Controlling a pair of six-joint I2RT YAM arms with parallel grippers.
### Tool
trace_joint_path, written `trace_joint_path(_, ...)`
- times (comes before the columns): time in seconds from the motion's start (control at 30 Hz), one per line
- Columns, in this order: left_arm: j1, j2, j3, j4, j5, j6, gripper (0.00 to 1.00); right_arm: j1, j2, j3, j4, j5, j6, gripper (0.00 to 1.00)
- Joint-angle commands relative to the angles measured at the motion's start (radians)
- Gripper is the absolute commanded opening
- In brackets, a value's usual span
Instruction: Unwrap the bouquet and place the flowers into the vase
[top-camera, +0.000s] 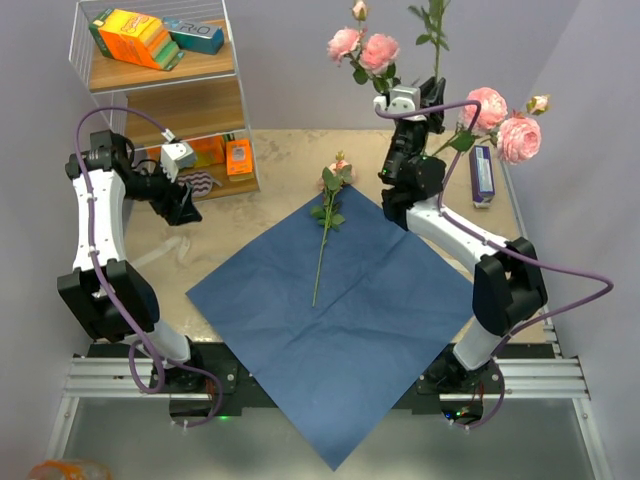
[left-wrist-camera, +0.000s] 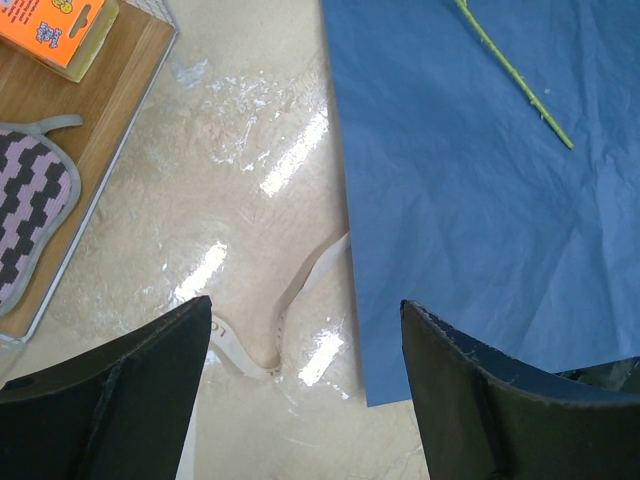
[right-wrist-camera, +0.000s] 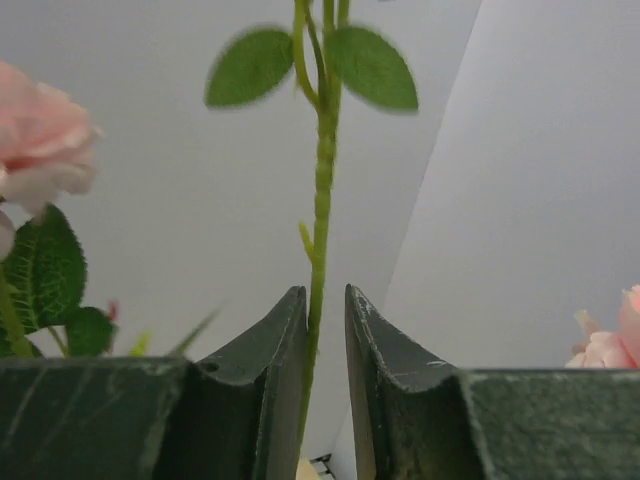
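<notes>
Right arm raised at upper centre-right of the top view, among standing flowers (top-camera: 365, 48): pink heads to its left, more pink roses (top-camera: 505, 125) to its right, near the right edge. The arm covers whatever their stems stand in.

Right jaws: parted only a sliver. One green stem (right-wrist-camera: 322, 200) runs up between them, lying against the left finger (right-wrist-camera: 270, 390), with a thin gap to the other finger. Not clamped, as far as the wrist view shows. Two leaves near the top of that frame, blurred.

Paper (top-camera: 370, 330): blue, spread flat as a diamond across the middle of the surface (top-camera: 290, 160), its lower point past the near edge.

One rose (top-camera: 325, 225) lies on the paper's upper part, head toward the top of the frame, stem running down and left. Apart from both arms.

Left jaws: wide open, holding nothing, above bare surface at the paper's left corner. Both fingers (left-wrist-camera: 110, 400) fill the lower corners of the wrist view.

Ribbon (left-wrist-camera: 290, 300): beige, loose, curled on the surface between those fingers, one end at the paper's edge.

Shelf (top-camera: 170, 72) at upper left, boxes on it.
</notes>
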Motion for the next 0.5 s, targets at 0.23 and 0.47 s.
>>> trace_joint_path(0.23,0.010,-0.053,0.030,-0.011,0.030,-0.003,0.81,0.049,-0.083,-0.062,0.395,0.252,0.046,0.60)
trace_joint_path(0.47,0.012,-0.084,0.033,-0.011,0.036,-0.017,0.81,0.137,-0.243,-0.194,0.140,0.368,0.204,0.77)
